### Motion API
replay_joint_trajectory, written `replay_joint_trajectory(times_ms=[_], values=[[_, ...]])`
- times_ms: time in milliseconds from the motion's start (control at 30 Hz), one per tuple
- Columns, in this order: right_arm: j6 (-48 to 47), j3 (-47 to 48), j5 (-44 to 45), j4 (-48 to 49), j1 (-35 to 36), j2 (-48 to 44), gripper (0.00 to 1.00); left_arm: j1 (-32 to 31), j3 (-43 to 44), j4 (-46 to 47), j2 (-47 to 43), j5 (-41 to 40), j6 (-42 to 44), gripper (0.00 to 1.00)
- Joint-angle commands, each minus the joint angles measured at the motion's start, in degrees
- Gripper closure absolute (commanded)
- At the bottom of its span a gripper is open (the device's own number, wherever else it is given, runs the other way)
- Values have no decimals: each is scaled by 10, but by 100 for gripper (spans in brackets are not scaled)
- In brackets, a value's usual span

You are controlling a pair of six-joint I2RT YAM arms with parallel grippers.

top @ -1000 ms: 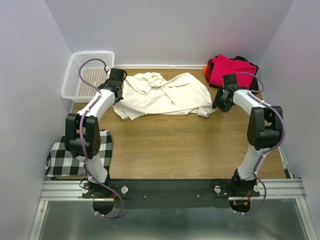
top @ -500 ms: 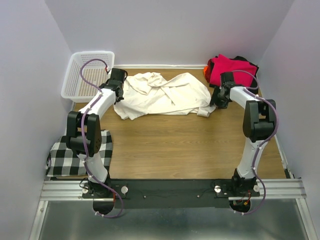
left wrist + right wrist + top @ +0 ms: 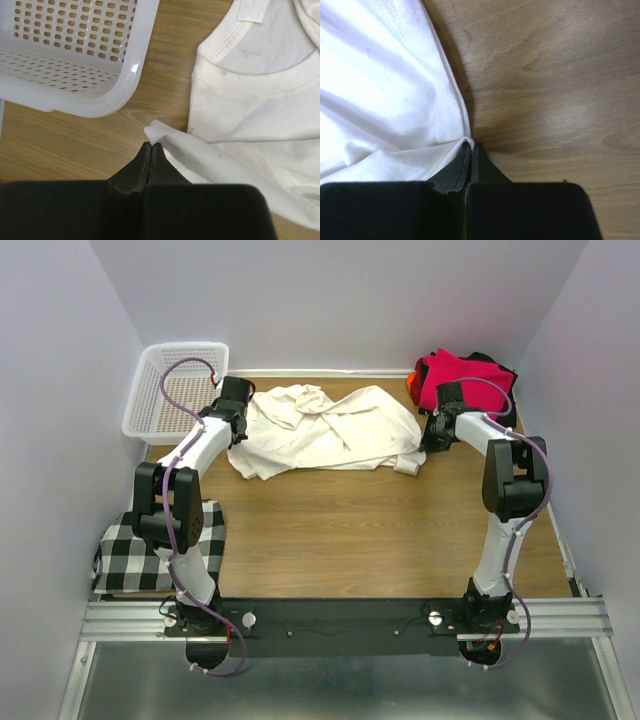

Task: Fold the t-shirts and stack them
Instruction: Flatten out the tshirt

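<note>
Now, our left gripper [image 3: 151, 146]: fingers pressed together, pinching thin corner of cream t-shirt [image 3: 325, 430]. Our right gripper [image 3: 471, 146] looks likewise clamped on opposite hem.

Risk, as we judge it: both bites shallow, so fabric may slip once we lift; corner could snag basket [image 3: 135, 70] just beside.

Both arms stretched forward, wrists low over table [image 3: 350, 530]. Shirt lies crumpled between them; folded magenta t-shirt [image 3: 460, 375] beyond.

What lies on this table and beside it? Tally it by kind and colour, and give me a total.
cream t-shirt: 1
magenta-red shirt: 1
black shirt, only its edge showing: 1
orange shirt, only its edge showing: 1
white mesh basket: 1
black-and-white checked cloth: 1
Total: 6
</note>
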Motion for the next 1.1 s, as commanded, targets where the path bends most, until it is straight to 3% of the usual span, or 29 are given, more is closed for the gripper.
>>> replay_joint_trajectory(times_ms=[0, 333, 600, 867, 1067], values=[[6, -13, 28, -18, 7, -48, 99, 6, 33, -9, 4, 3, -3, 100], [-16, 96, 155, -96, 6, -153, 99, 6, 169, -53, -11, -2, 5, 100], [-71, 254, 236, -111, 7, -174, 99, 14, 373, -71, -3, 13, 21, 100], [-92, 433, 203, -111, 7, -155, 99, 14, 511, 17, -16, 87, 52, 100], [-107, 441, 157, -109, 6, -216, 99, 14, 489, 92, -94, 140, 75, 100]])
